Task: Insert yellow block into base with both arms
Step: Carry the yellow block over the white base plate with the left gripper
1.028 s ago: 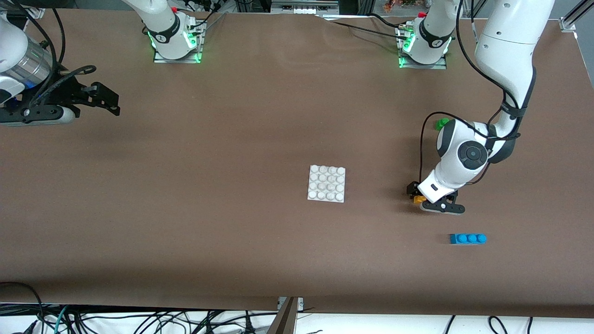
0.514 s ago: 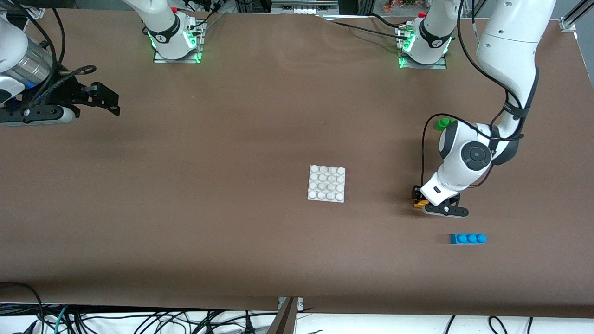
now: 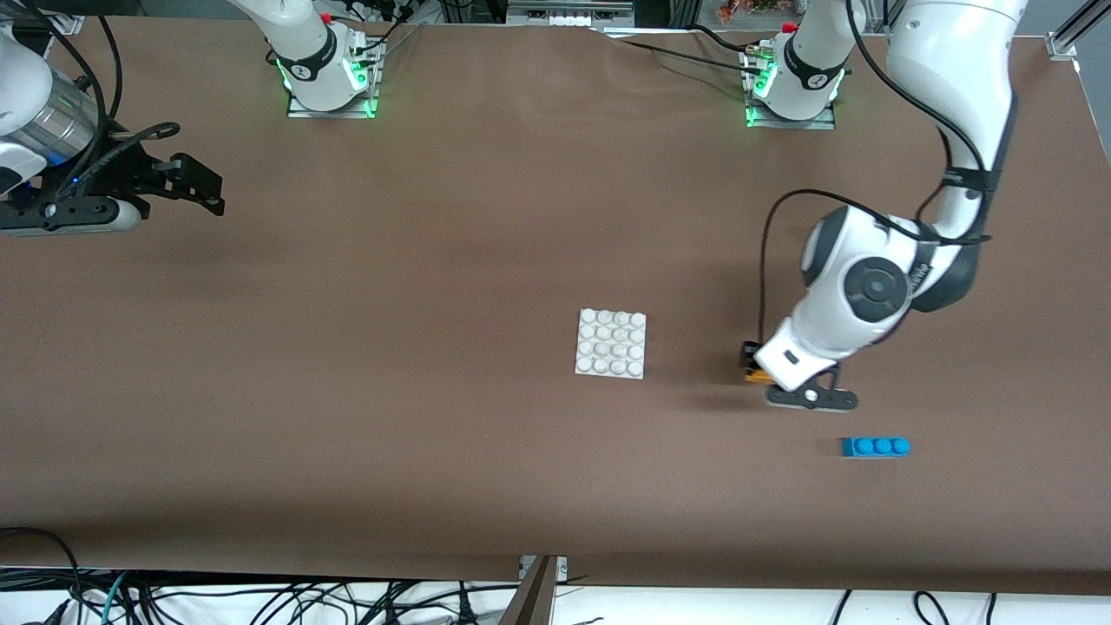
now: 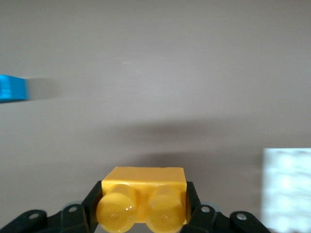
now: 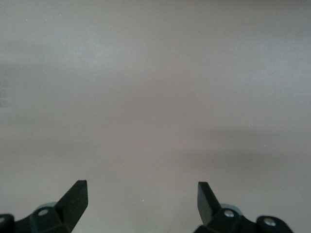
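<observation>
The yellow block (image 3: 758, 375) is clamped between the fingers of my left gripper (image 3: 753, 370), a little above the table, over the stretch between the base and a blue brick. In the left wrist view the yellow block (image 4: 143, 194) shows its two studs, with a black finger of the left gripper (image 4: 143, 206) pressed on each end. The white studded base (image 3: 611, 344) lies flat mid-table; its edge, the base (image 4: 287, 189), shows in the left wrist view. My right gripper (image 3: 207, 189) waits open over the table's edge at the right arm's end, with nothing between the fingers of the right gripper (image 5: 142, 191).
A blue three-stud brick (image 3: 875, 446) lies nearer the front camera than the left gripper, toward the left arm's end; the blue brick (image 4: 12, 89) also shows in the left wrist view. Both arm bases (image 3: 328, 74) (image 3: 794, 82) stand along the table's back edge.
The left gripper has shut on the yellow block, lifted it off the table and carried it a short way toward the base. The right arm has not moved.
</observation>
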Action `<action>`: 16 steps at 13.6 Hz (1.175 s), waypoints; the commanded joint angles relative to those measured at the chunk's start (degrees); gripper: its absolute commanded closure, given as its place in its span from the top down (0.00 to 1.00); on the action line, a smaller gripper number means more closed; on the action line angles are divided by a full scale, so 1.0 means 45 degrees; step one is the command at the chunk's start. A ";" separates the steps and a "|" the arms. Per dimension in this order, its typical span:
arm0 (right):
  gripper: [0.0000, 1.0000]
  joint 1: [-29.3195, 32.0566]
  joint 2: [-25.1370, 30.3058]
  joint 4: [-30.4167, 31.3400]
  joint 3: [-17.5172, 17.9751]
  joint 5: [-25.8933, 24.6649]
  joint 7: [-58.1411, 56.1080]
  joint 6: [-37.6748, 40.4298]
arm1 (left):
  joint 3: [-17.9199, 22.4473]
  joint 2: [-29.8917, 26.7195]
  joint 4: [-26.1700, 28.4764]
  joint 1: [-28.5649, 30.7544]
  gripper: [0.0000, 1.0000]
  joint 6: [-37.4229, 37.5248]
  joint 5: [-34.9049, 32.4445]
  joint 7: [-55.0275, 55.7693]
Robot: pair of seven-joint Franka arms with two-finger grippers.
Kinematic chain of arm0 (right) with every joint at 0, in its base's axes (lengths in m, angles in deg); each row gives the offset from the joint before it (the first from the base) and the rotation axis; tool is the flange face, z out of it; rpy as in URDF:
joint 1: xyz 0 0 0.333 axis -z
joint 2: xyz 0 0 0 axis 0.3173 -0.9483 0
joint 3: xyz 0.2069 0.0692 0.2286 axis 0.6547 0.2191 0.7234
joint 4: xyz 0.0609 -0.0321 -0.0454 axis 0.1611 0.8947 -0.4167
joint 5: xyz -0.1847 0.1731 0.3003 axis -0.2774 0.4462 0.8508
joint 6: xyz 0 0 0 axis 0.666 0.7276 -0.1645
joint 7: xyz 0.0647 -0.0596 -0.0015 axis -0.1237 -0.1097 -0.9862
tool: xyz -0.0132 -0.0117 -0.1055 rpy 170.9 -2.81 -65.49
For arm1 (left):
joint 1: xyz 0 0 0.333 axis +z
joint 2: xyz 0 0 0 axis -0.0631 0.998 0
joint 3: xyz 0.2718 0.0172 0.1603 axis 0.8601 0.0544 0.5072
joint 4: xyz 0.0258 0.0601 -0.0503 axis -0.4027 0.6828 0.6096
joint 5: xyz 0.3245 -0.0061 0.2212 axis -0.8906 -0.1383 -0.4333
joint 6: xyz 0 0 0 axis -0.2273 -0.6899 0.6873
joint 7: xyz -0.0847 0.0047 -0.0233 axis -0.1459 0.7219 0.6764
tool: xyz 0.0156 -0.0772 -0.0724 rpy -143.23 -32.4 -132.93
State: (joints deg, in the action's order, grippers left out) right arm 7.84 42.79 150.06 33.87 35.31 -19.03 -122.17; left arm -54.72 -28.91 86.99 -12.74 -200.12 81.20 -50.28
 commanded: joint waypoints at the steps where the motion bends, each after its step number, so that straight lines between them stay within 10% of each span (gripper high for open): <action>1: 1.00 0.0084 0.0272 0.0219 0.0078 -0.0123 -0.0040 0.0098 | -0.0187 0.0170 -0.0434 -0.1249 0.27 0.0321 0.0046 0.1254; 16: 1.00 0.0104 0.0038 0.0317 0.0078 -0.0162 0.0077 0.0039 | -0.0071 0.2065 -0.0533 -0.4203 0.27 -0.1084 -0.0226 0.3210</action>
State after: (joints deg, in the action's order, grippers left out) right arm 7.89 42.44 150.99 33.86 35.29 -18.97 -122.07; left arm -56.15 -20.59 86.05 -30.11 -204.44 81.20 -37.13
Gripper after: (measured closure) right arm 0.000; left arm 0.322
